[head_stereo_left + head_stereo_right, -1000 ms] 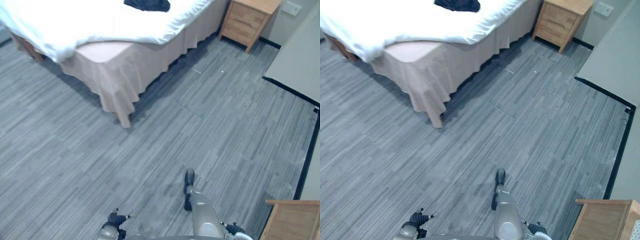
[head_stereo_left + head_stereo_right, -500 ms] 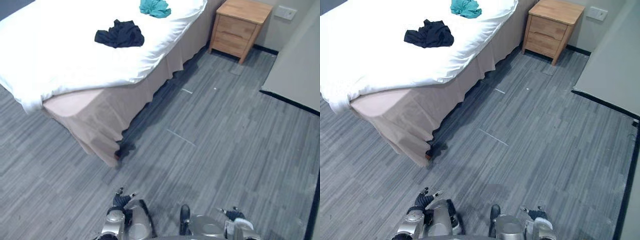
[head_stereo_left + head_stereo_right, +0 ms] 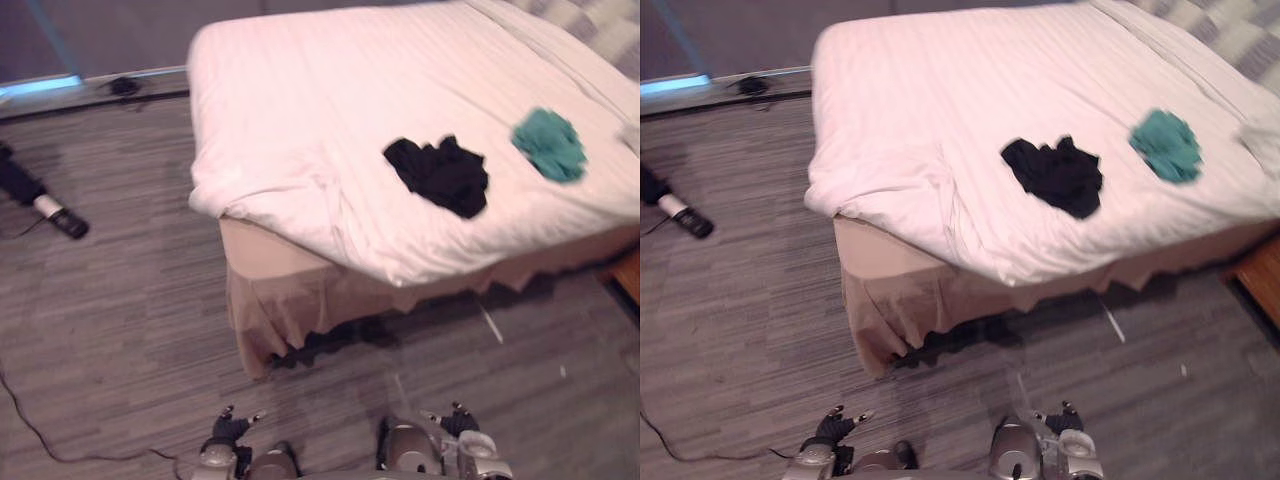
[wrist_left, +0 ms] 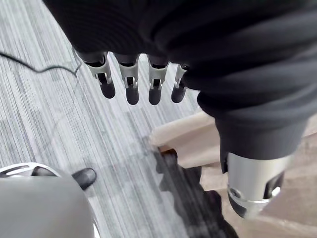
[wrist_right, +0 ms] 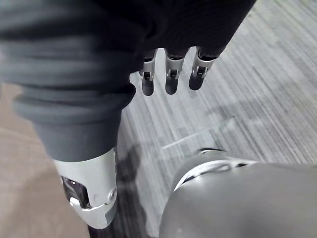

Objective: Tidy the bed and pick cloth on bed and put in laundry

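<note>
Far end of bed (image 3: 300, 120) mostly in frame

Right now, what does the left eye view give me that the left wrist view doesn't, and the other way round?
The left eye view adds the top of the white-quilted bed, with a crumpled black cloth near its middle and a bunched teal cloth further toward the robot's right. The left wrist view adds the left hand from close by, fingers straight and holding nothing. Both take in the beige bed skirt at the bed's corner and the grey striped floor.
</note>
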Controlling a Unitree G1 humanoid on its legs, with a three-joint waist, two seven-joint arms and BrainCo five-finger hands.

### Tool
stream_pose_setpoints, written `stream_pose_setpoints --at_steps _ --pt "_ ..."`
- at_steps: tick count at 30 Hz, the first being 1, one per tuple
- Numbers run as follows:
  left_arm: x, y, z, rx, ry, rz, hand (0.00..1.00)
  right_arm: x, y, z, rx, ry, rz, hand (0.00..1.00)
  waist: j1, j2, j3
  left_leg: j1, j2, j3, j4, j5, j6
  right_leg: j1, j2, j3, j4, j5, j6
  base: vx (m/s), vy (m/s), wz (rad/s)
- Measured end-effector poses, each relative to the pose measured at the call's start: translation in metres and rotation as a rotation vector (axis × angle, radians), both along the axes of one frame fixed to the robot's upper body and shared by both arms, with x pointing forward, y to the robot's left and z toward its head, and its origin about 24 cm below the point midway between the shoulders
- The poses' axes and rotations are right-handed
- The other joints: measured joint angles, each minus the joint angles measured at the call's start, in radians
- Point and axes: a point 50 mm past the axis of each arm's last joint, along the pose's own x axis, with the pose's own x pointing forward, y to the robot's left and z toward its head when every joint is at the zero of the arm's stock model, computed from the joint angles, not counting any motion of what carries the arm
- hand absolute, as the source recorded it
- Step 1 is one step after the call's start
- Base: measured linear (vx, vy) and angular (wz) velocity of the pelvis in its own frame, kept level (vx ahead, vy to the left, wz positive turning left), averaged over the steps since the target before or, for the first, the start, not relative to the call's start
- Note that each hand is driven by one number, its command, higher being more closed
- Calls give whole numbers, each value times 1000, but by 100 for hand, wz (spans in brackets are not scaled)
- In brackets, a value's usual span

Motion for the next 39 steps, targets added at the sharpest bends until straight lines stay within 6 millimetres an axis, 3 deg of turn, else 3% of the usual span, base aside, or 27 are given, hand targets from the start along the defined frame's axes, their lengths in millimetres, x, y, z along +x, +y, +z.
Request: stream_pose_setpoints --at_steps 1,2,4,9,13,15,16,18,21,26,28,30,32,34,39 --pt "-4 -4 -2 -12 15 -2 0 -1 -3 0 -7 -1 -3 0 0 30 -12 -4 25 1 -2 4 -9 16 22 -2 -23 2 -2 291 -361 12" --pt "-10 -17 -7 -45 31 3 0 -5 -12 1 -24 3 -20 0 -2 76 -22 0 70 -4 -13 -8 -26 71 72 -21 -125 10 -15 253 -229 6" --pt "-14 -25 -9 -77 31 38 0 -7 -22 2 -42 8 -42 0 -2 126 -30 7 113 -16 -14 -8 -26 131 129 -29 -239 39 -32 216 -204 -11" --pt "-8 -25 -7 -84 3 68 0 -28 -27 -3 -45 54 -93 0 -4 128 -35 10 131 -24 -14 -4 -21 165 167 -32 -302 50 -45 72 -78 -6" --pt "21 0 19 -19 -204 174 0 -45 -28 -5 -55 84 -118 0 -2 113 -39 -3 123 -23 -18 -18 -43 168 163 -30 -337 79 -45 12 34 1" --pt "50 44 63 145 -438 225 0 -53 -28 -5 -71 86 -113 0 -3 112 -39 -8 107 -16 -19 -23 -57 175 153 -24 -372 108 -41 -16 57 -4" --pt "55 59 77 198 -502 254 0 -56 -28 -5 -74 87 -110 0 -3 113 -39 -5 103 -13 -20 -23 -58 177 150 -22 -375 109 -39 -17 67 -3" --pt "69 111 137 388 -740 365 0 -69 -29 -6 -81 102 -117 0 -8 120 -40 -5 97 -11 -20 -25 -57 178 142 -23 -375 111 -36 -17 49 2" --pt "86 135 195 510 -959 375 0 -79 -31 -7 -87 123 -125 0 -4 130 -40 -5 93 -10 -21 -25 -57 178 138 -23 -377 114 -33 -21 5 0" --pt "127 116 233 495 -1127 282 0 -66 -38 -1 -103 53 -149 0 0 141 -41 -97 84 1 11 -26 -55 94 123 -16 -376 143 -34 -75 -12 -7" --pt "160 93 260 462 -1228 191 0 -48 -39 3 -98 0 -167 0 -1 128 -13 -174 84 8 48 -26 -55 23 120 5 -376 171 -43 -102 -47 -15" --pt "180 78 282 452 -1297 131 0 -39 -39 6 -91 -37 -186 0 -5 117 -3 -227 89 14 70 -26 -55 -25 122 13 -376 185 -48 -104 -57 -17" --pt "208 62 323 510 -1379 39 0 -19 -41 14 -104 -118 -197 0 -17 98 32 -301 89 29 81 -22 -60 -107 118 42 -376 207 -52 -136 -60 -25" --pt "221 60 346 570 -1394 1 0 -5 -39 19 -101 -168 -191 0 -35 88 49 -348 92 41 87 -18 -64 -159 119 57 -376 214 -44 -110 -39 -20" --pt "259 23 423 708 -1456 -147 0 20 -31 31 -98 -287 -203 0 -63 84 136 -462 102 73 99 -5 -70 -287 124 87 -375 248 -37 -95 -17 -13"
